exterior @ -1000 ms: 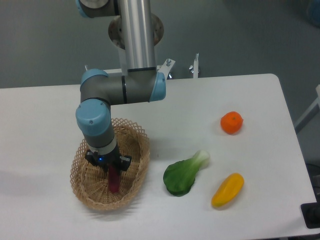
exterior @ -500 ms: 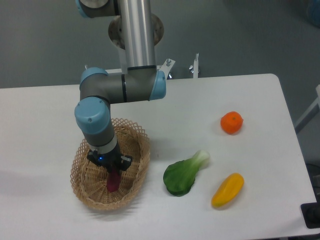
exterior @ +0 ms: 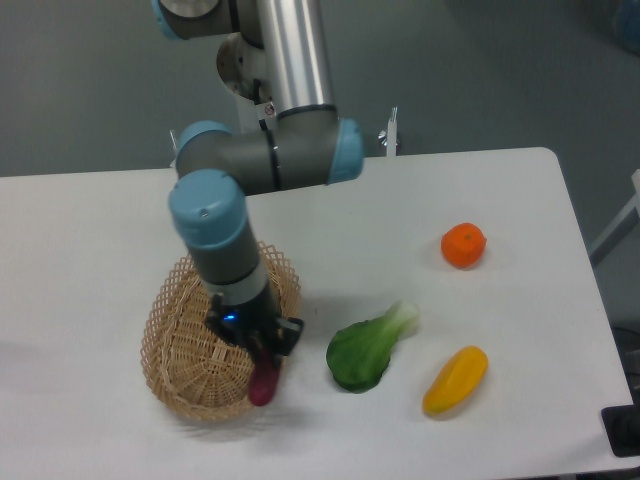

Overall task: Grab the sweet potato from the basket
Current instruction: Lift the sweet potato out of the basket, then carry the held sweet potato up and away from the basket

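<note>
The gripper (exterior: 262,352) jaws are clamping the sweet potato (exterior: 264,382), hanging point-down over the basket (exterior: 190,345) rim.

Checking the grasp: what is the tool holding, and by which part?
The tool holds the sweet potato by its upper end; the rest hangs below.

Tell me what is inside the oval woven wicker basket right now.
The light tan wicker basket shows only bare weave. The slim reddish-purple sweet potato hangs in the gripper over its right rim. The arm covers the basket's back right part.
</note>
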